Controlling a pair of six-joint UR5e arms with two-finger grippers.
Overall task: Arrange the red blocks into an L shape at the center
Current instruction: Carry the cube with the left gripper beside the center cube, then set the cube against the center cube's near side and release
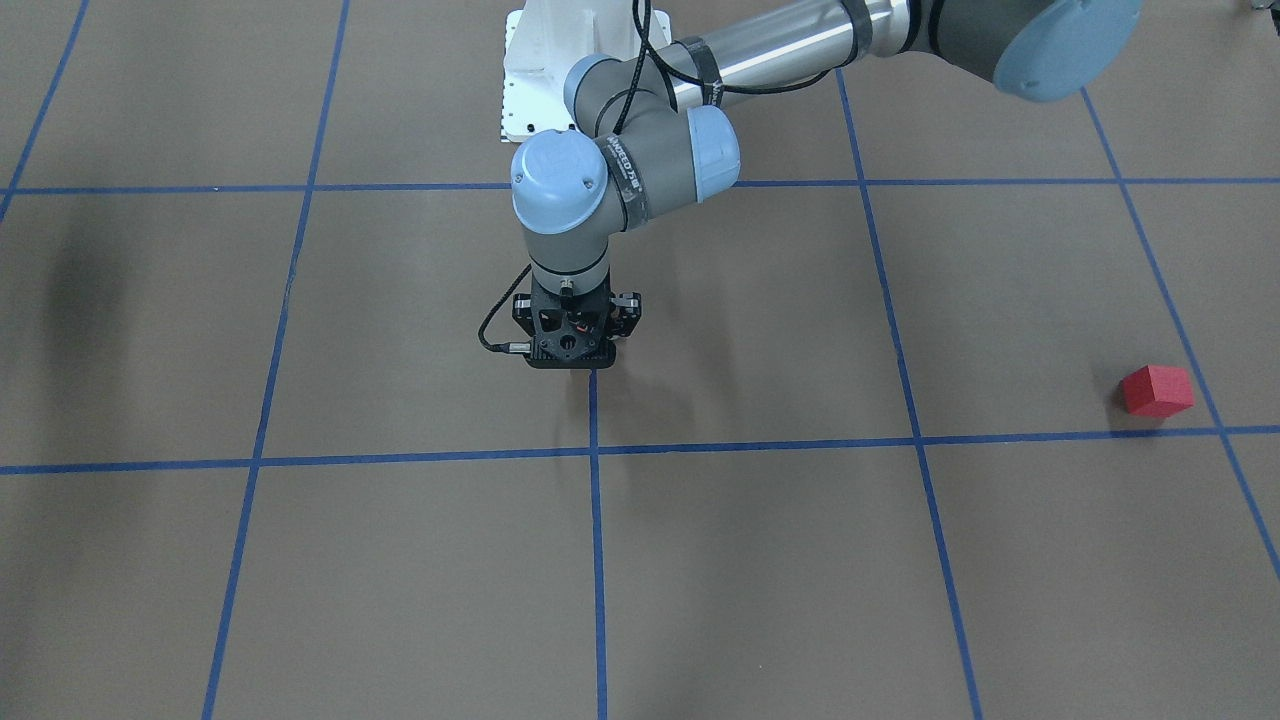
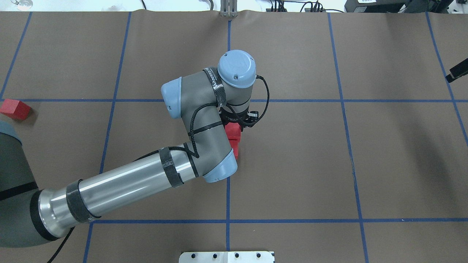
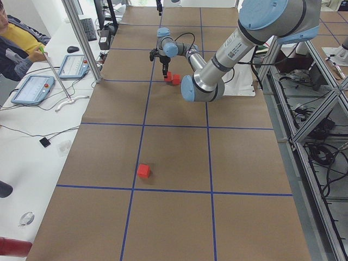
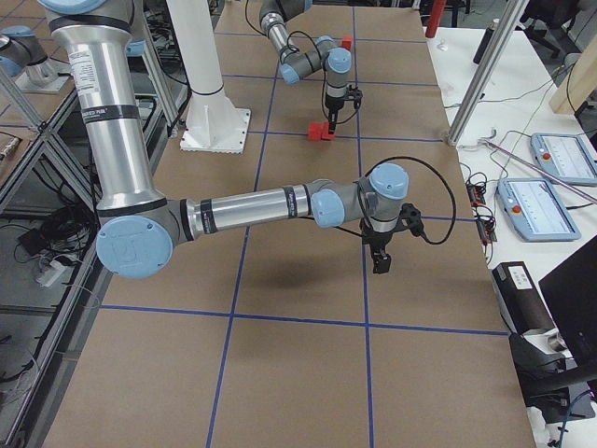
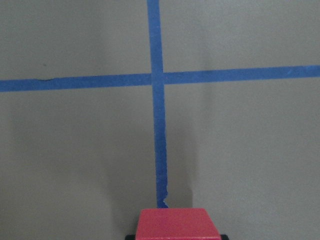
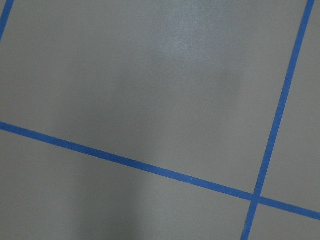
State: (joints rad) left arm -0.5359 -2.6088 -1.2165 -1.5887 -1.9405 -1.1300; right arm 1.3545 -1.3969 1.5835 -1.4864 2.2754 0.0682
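My left gripper [image 2: 239,122] reaches down at the center [image 2: 278,153], on the blue tape line. It is shut on a red block [image 5: 178,223], which fills the bottom of the left wrist view with a black pad at each side. In the overhead view this block [image 2: 231,131] touches a second red block [image 2: 236,150], which is half hidden by the arm. The third red block [image 2: 14,109] lies alone at the far left and also shows in the front-facing view [image 1: 1157,390]. My right gripper [image 4: 381,257] hangs over bare floor far from the blocks, and I cannot tell how its jaws stand.
The floor is brown paper with a blue tape grid [image 1: 595,450]. The white robot base plate [image 2: 226,256] sits at the near edge. The left forearm [image 2: 128,182] lies low across the near-left squares. Operators' desks [image 3: 43,87] run along the far side.
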